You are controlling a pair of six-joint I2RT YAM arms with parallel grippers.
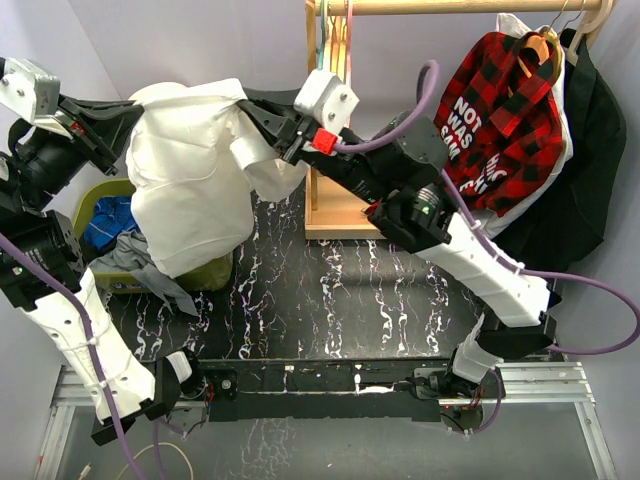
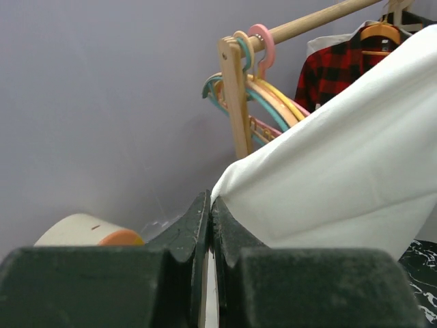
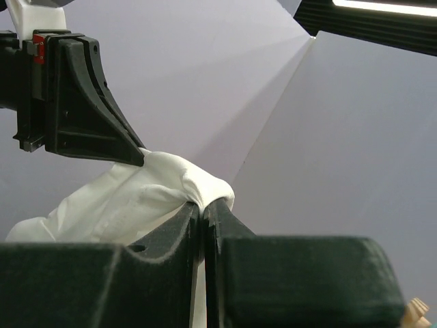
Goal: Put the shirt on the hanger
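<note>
Left gripper (image 2: 208, 205) and right gripper (image 3: 203, 208) each pinch the shirt's (image 1: 190, 190) edge, holding it spread aloft, likely readying it for the hanger (image 2: 261, 29).

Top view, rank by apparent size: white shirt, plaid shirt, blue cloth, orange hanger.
1. White shirt, though it is held up nearer the camera, so its lead is unsure.
2. Plaid shirt.
3. Blue cloth, partly covered.
4. Orange hanger, mostly hidden.

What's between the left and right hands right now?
Only the shirt: the left hand and right hand each pinch it, and it hangs bunched between them. The top view shows this best.
</note>
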